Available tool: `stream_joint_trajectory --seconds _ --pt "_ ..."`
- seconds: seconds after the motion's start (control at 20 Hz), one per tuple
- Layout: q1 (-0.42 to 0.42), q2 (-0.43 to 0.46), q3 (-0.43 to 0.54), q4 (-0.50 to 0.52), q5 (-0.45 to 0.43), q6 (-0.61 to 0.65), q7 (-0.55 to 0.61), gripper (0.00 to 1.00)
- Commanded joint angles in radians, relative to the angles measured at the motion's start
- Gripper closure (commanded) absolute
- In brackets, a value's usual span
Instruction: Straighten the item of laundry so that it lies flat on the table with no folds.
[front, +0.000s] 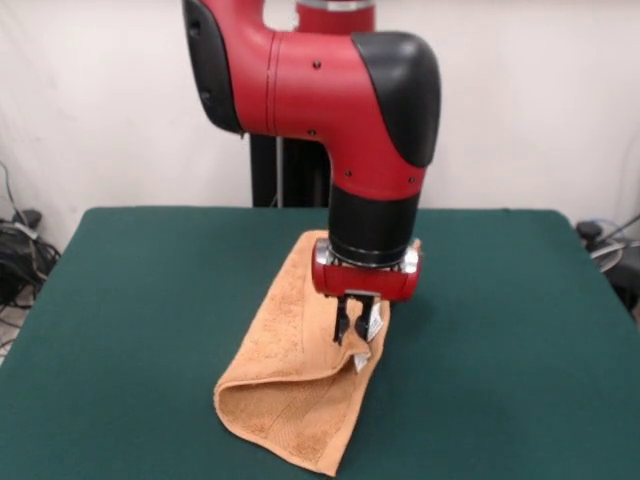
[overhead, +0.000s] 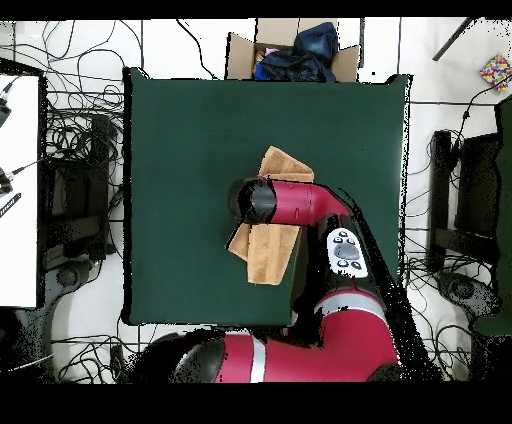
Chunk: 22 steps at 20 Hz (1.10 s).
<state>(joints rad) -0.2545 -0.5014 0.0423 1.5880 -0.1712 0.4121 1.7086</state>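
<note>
The orange-tan towel (front: 295, 385) lies folded over on itself in a long strip on the green table (front: 140, 300), its near end doubled into a thick rounded fold. My gripper (front: 350, 327) points straight down over the strip's right edge, next to the small white tag (front: 376, 325). Its fingers are close together and pinch a raised bit of that edge. In the overhead view the towel (overhead: 270, 252) shows on both sides of my arm's wrist (overhead: 256, 200), which hides the gripper, near the middle of the table (overhead: 180, 130).
A cardboard box (overhead: 240, 52) with dark cloth stands off the table's far edge in the overhead view. Cables cover the floor around the table. A white table (overhead: 18, 190) stands at the left. Green table surface surrounds the towel on all sides.
</note>
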Motion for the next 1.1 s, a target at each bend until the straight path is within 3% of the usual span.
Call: stream_joint_trajectory --seconds 0.05,1.1 --pt "-0.013 -0.025 0.07 0.009 -0.006 0.096 0.03 1.0" --pt "-0.013 -0.033 0.075 0.043 -0.019 0.038 0.042 1.0"
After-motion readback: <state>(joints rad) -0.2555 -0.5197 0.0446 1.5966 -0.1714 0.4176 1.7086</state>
